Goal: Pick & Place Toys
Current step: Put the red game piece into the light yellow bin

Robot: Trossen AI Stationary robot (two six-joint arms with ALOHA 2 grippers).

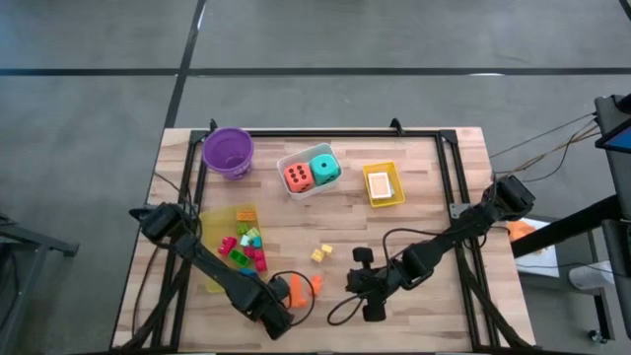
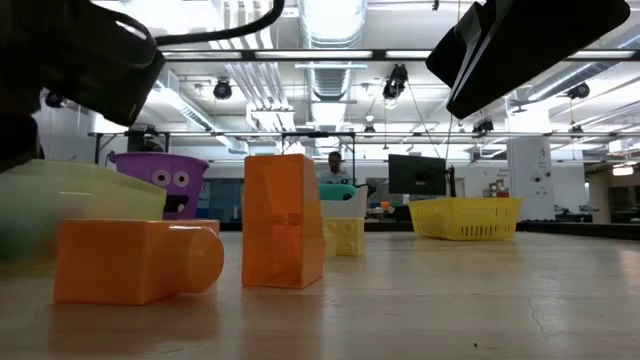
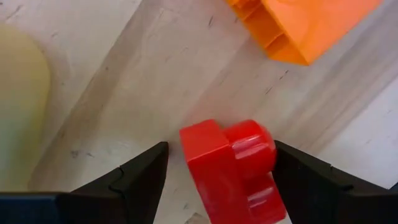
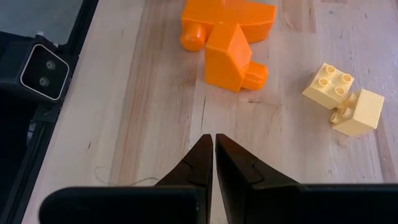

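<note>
My left gripper [image 3: 217, 180] is open, low over the table near its front edge. It shows in the high view [image 1: 277, 314]. A red block [image 3: 231, 169] lies on the wood between its two fingers, nearer one finger [image 3: 305, 180] than the other. Two orange blocks [image 1: 298, 287] lie just beyond it and show in the low view [image 2: 283, 220]. My right gripper [image 4: 214, 149] is shut and empty, to the right of the orange blocks [image 4: 227, 34]. Two pale yellow blocks [image 4: 343, 99] lie farther back. Several small bright blocks [image 1: 244, 244] lie on a yellow tray. My left gripper has the red block between its open fingers. The block's round knob [image 3: 254, 140] lies right beside one finger, and I cannot tell whether they touch. A gap shows on the other side. The block rests on the table.
At the back stand a purple bowl [image 1: 229, 151], a white tray [image 1: 292, 193] with an orange die and a teal die, and a yellow tray [image 1: 383, 200] with a card. A black cable [image 1: 340, 311] loops in the air beside each gripper. A person [image 2: 335, 165] stands far behind.
</note>
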